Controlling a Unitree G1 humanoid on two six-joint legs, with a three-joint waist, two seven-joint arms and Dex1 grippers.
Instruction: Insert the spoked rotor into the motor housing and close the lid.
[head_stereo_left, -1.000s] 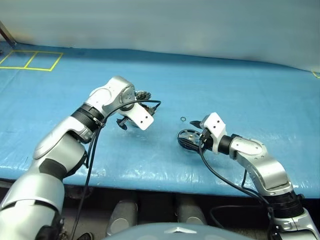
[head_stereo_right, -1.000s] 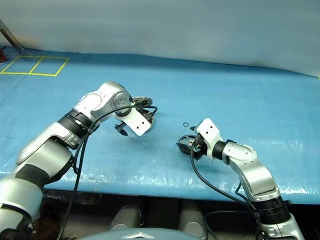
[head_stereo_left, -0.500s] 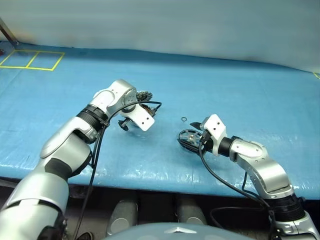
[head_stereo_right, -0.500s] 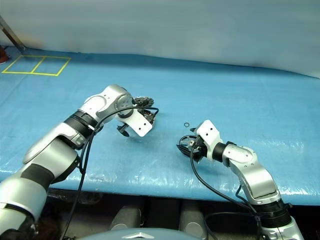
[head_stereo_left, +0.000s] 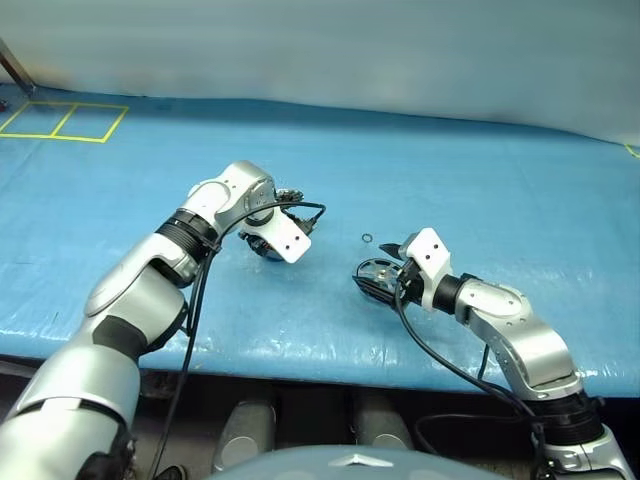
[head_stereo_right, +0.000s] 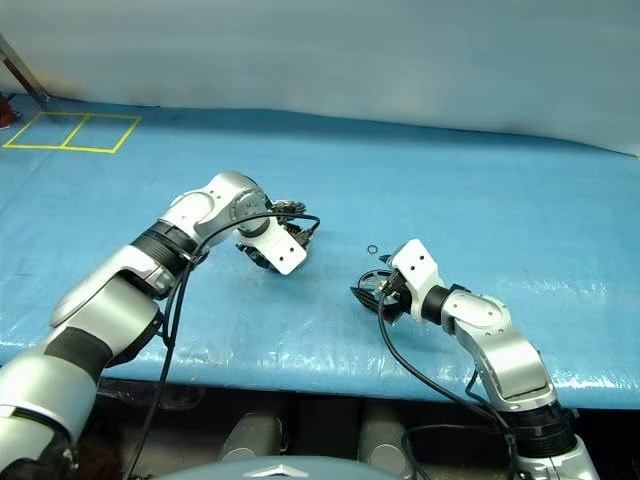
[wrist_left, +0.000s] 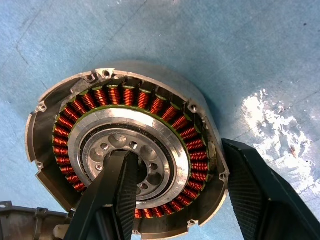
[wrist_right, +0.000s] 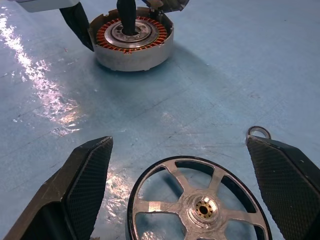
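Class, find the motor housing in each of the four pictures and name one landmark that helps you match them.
Left eye view: motor housing, mostly hidden under the left gripper, left of centre on the blue sheet.
Right eye view: left of centre, at the left gripper.
Left wrist view: fills the centre, copper windings showing.
Right wrist view: at the top, beyond the spoked rotor.
Shared landmark: the blue sheet.

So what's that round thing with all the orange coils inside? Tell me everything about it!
That is the motor housing, a shallow round cup of grey metal standing upright on the blue table cover. Inside runs a ring of copper-orange wire coils around a shiny silver hub with small holes. Its rim has little screw tabs. The left claw straddles its wall: one black finger reaches into the hub, the other stays outside.
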